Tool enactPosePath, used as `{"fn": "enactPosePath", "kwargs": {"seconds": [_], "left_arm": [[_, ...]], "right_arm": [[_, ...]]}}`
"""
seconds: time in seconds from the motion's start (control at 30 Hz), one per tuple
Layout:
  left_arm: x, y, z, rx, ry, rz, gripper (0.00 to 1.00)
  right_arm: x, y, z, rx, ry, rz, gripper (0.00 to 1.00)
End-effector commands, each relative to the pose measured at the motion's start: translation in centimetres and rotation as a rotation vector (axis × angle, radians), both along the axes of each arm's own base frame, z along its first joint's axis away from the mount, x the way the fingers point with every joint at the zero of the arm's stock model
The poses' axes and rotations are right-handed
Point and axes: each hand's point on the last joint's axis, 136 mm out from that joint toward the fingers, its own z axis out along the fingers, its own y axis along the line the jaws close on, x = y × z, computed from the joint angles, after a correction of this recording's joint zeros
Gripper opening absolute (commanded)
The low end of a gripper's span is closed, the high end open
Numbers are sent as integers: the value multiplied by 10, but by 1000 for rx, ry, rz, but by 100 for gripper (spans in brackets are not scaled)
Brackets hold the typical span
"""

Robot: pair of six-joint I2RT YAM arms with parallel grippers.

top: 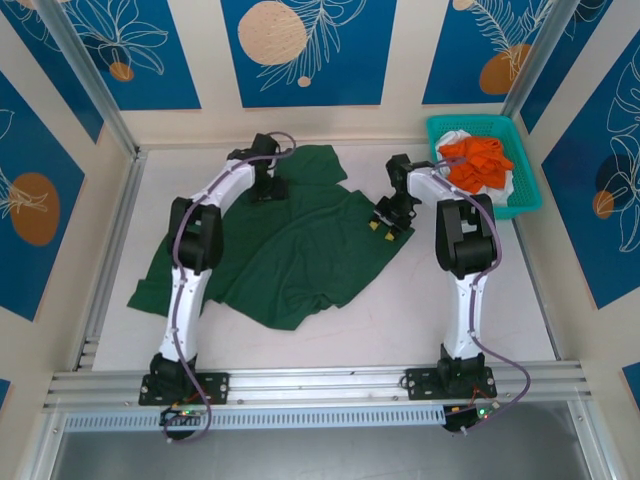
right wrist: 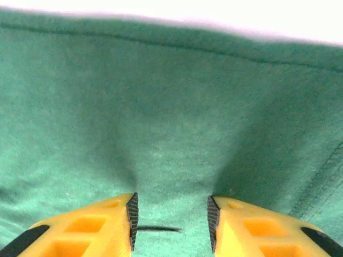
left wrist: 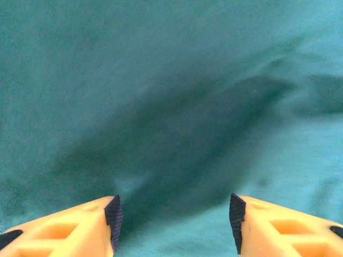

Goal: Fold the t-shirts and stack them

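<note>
The teal basket [top: 526, 205] in the far right corner holds the orange t-shirt [top: 478, 160] and white t-shirt [top: 455, 135]. The green t-shirt [top: 300, 250] sprawls across the counter [top: 400, 310], with bare room along the near edge. The left hand [left wrist: 172, 214] hovers half-open just above it. The right hand [right wrist: 170, 214] presses near its hem with cloth lying flat between the pads; I cannot tell whether it grips.

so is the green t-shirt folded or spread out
Spread out. The dark green t-shirt lies open and rumpled across the table, sleeves out, with no neat fold.

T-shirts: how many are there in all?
3: a dark green t-shirt spread on the table, an orange one and a white one bunched in the teal basket; more may hide underneath.
</note>
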Motion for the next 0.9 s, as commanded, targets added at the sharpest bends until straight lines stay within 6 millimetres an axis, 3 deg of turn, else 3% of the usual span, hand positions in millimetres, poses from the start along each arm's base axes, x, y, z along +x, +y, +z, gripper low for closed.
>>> {"fn": "enactPosePath", "kwargs": {"seconds": [0.0, 0.4, 0.6, 0.7, 0.87], "left_arm": [[-7, 43, -4, 67, 46, 127, 57], [-55, 107, -10, 34, 51, 395, 58], [-75, 123, -12, -57, 50, 558, 59], [-74, 125, -12, -97, 41, 612, 59], [-51, 122, -9, -148, 31, 642, 60]], "right_arm": [[11, -12, -16, -52, 22, 0, 42], [63, -28, -18, -84, 21, -136, 42], [99, -14, -17, -39, -50, -137, 43], [116, -3, -15, -15, -91, -129, 43], [142, 9, -18, 39, -156, -154, 45]]}}
